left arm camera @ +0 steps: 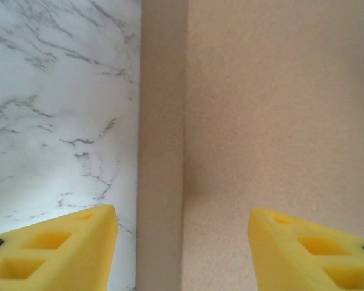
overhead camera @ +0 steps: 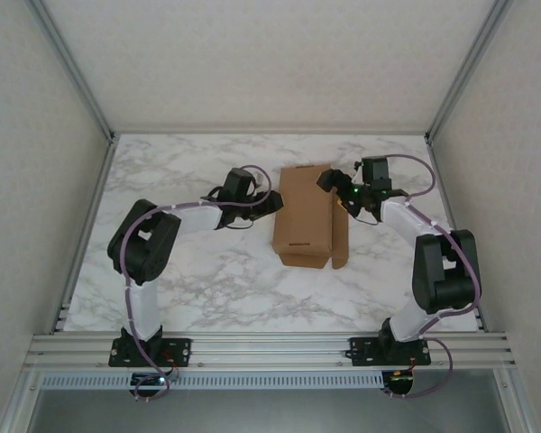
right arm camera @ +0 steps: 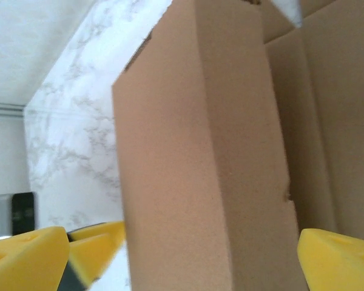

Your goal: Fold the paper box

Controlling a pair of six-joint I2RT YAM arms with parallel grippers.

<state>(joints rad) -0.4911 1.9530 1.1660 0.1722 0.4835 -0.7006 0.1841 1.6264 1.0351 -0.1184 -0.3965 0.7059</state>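
Paper box [overhead camera: 304, 216] sits partly folded in the middle of the counter [overhead camera: 207, 289] between my arms, left fingers [left arm camera: 54, 254] moderately spread astride one wall, right fingers [right arm camera: 337, 260] wide astride the opposite wall, neither pinching, probably to steady both sides for folding

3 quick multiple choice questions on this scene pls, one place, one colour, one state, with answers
1. Where is the paper box?
A) at the near edge
B) on the table, between the two grippers
C) in the far left corner

2. What colour are the gripper fingers?
A) yellow
B) black
C) white

3. What state is the box in?
A) a flat unfolded sheet
B) crushed
C) folded up, one flap out on its right

Answers: B, the left gripper and right gripper flank it; A, both wrist views show yellow; C, raised walls show and the flap lies beside it.
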